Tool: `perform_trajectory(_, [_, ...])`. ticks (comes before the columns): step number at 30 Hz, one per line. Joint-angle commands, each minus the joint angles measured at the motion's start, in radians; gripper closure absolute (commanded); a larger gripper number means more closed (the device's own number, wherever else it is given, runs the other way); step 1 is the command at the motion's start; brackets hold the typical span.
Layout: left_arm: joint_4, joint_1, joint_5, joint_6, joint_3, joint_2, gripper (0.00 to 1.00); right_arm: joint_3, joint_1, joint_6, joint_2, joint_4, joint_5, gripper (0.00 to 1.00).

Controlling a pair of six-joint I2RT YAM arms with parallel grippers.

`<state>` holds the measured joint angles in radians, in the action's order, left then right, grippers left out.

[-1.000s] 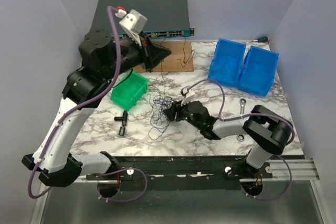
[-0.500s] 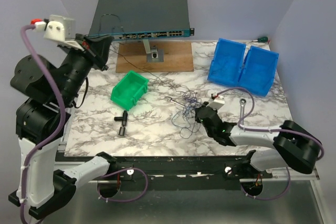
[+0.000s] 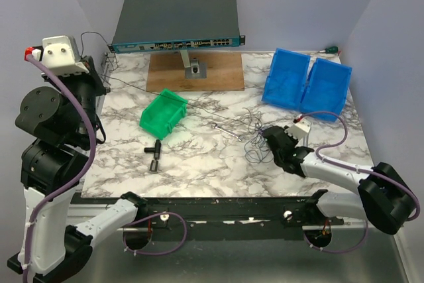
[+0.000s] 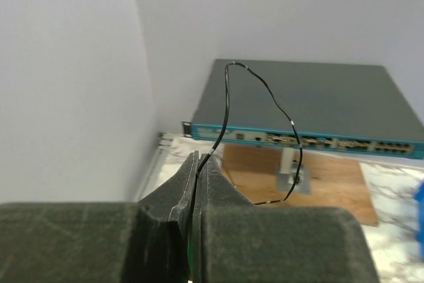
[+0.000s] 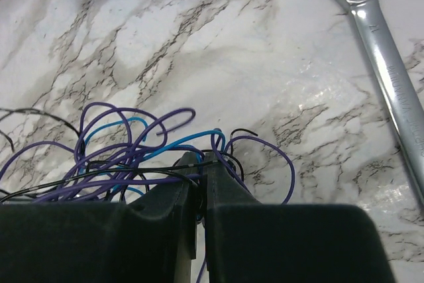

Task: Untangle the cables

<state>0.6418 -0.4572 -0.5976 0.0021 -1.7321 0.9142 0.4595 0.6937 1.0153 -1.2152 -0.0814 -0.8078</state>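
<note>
Right wrist view: my right pincer (image 5: 199,167) clamps the cables (image 5: 119,147), a light, limp bundle on the table (image 5: 265,44), best held near the knot; left wrist view: my left pincer (image 4: 197,170) pinches one black wire (image 4: 285,114), probably from it.

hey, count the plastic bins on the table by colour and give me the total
Green bin: 1
Blue bins: 2
Total: 3
</note>
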Motion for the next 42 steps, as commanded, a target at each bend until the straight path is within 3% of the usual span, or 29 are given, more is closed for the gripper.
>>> perform_trajectory(1, [-0.112,0.008,-0.183,0.131,0.024,-0.044,1.00,0.018,-0.039,0.038,0.020,-0.091,-0.019,0.99])
perform_trajectory(4, [-0.166,0.008,-0.247,0.183,0.054,-0.069,1.00,0.000,-0.105,0.061,0.036,-0.094,0.029,0.99])
perform_trajectory(8, [-0.273,0.008,-0.356,0.261,0.123,-0.112,1.00,-0.020,-0.280,0.066,0.051,-0.087,0.207,0.99])
perform_trajectory(11, [-0.302,0.008,-0.334,0.242,0.197,-0.162,1.00,-0.014,-0.287,0.028,0.063,-0.079,0.213,0.99])
perform_trajectory(14, [-0.186,0.008,-0.195,0.108,0.220,-0.177,1.00,0.004,-0.287,-0.030,0.070,-0.065,0.239,0.99])
perform_trajectory(18, [-0.051,0.008,0.138,-0.112,0.314,-0.167,1.00,0.026,-0.287,-0.136,0.101,-0.040,0.289,0.99])
perform_trajectory(22, [-0.009,0.008,0.421,-0.222,0.441,-0.107,1.00,0.031,-0.287,-0.252,0.173,-0.006,0.382,0.99])
perform_trajectory(27, [0.031,0.008,0.463,-0.252,0.547,-0.038,1.00,0.080,-0.288,-0.362,0.257,-0.030,0.404,0.99])
perform_trajectory(34, [0.085,0.008,0.457,-0.245,0.669,-0.018,0.99,0.251,-0.287,-0.478,0.247,-0.156,0.444,0.99])
perform_trajectory(39, [0.092,0.008,0.543,-0.243,0.702,-0.020,0.63,0.355,-0.287,-0.523,0.251,-0.200,0.506,0.99])
perform_trajectory(41, [0.090,0.008,0.586,-0.253,0.700,-0.019,0.29,0.399,-0.287,-0.538,0.247,-0.225,0.544,0.99])
perform_trajectory(42, [0.083,0.008,0.609,-0.259,0.702,-0.020,0.19,0.423,-0.287,-0.543,0.243,-0.239,0.560,0.99])
